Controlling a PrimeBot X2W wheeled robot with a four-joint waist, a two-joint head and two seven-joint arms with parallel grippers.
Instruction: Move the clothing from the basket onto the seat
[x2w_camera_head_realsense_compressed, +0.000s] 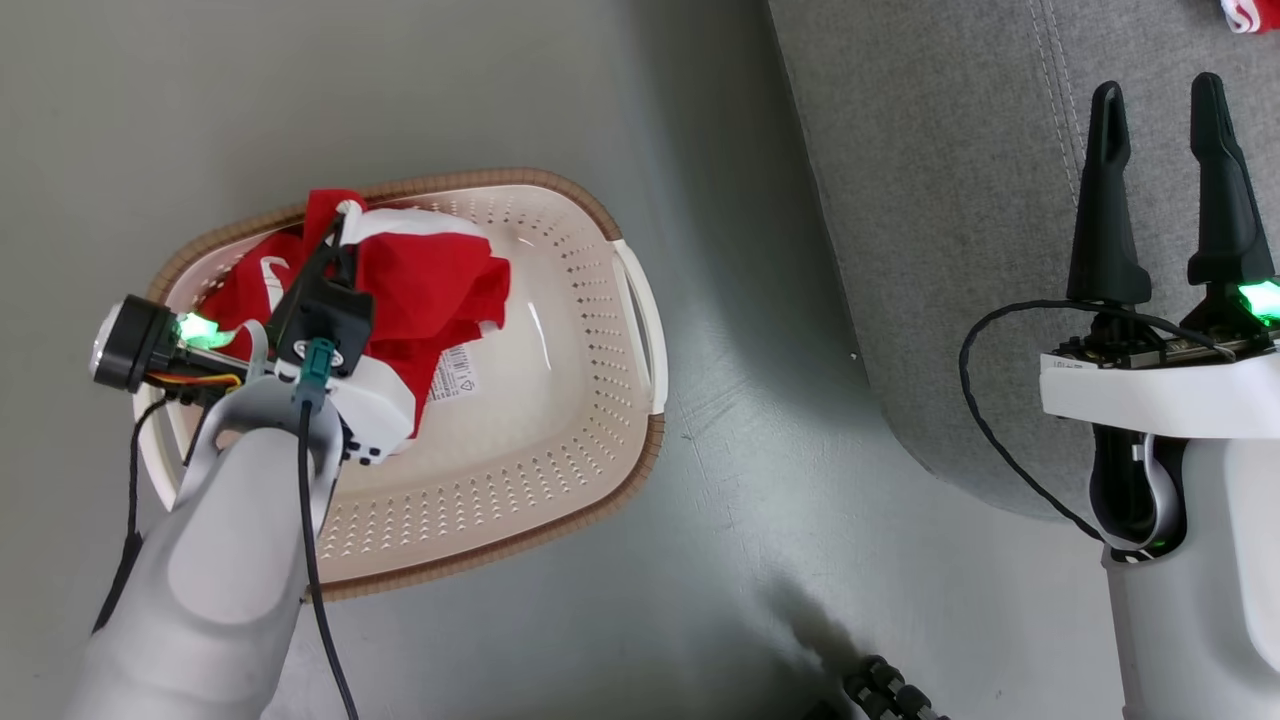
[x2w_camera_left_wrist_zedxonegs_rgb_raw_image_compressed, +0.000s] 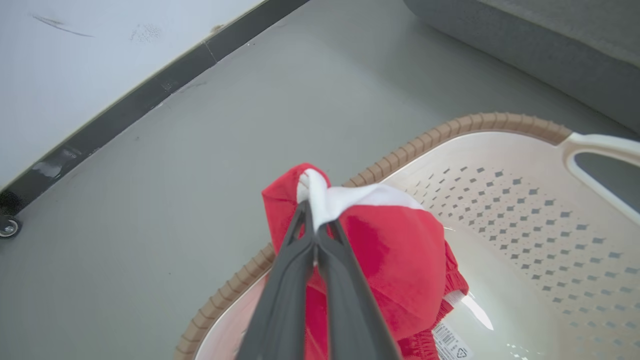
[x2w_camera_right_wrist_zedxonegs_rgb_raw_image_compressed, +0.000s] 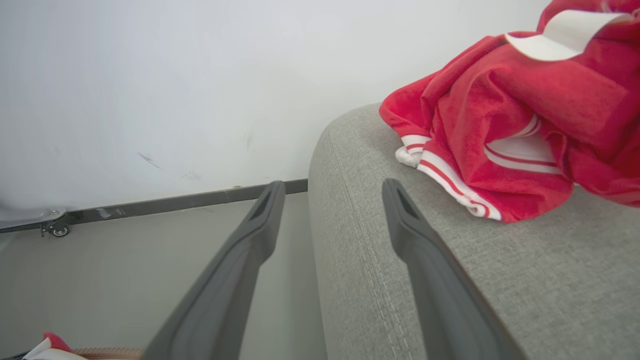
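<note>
My left gripper is shut on the red shorts with a white stripe, pinching them at the white trim above the far left part of the cream basket. The cloth hangs from the tips into the basket. On the grey seat lies the red top with white-striped cuffs, its edge also at the head view's top right. Over the seat my right gripper stands open and empty, short of the top, its fingers straddling the cushion's edge.
The basket stands on the grey floor left of the seat, a barcode sticker on its bottom. A white wall with a dark baseboard runs behind. A small caster sits by the baseboard. Something dark pokes in at the bottom.
</note>
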